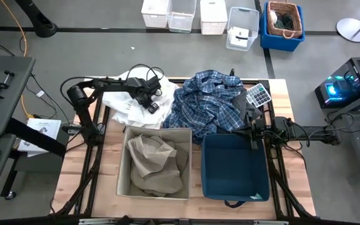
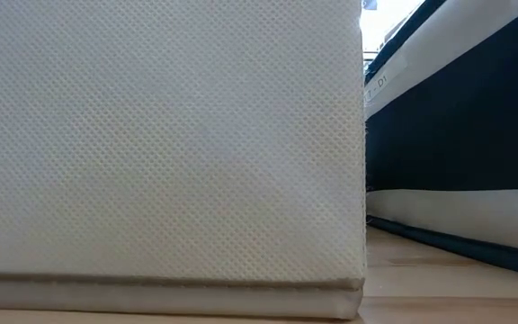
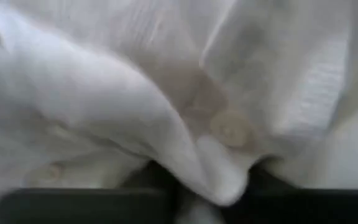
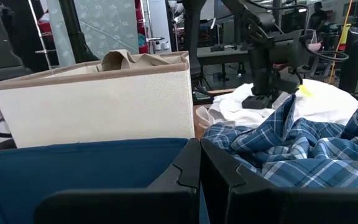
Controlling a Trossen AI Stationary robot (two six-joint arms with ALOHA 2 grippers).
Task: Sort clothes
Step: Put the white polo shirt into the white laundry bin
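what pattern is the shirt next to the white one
Blue-and-white plaid; the plaid shirt shows best in the high view.

A beige bin (image 1: 121, 164) is set on the wooden table (image 1: 289, 112). A navy bin (image 1: 234, 167) is placed just beside the beige bin. A calculator (image 1: 258, 95) is seen behind the navy bin.

Two dark, perhaps black, jointed arms with black cables, each with a two-fingered tool

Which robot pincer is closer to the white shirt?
The left one. The left pincer is down on the white shirt, its camera filled with white cloth. The right pincer waits far off at the navy bin, beyond the plaid shirt.
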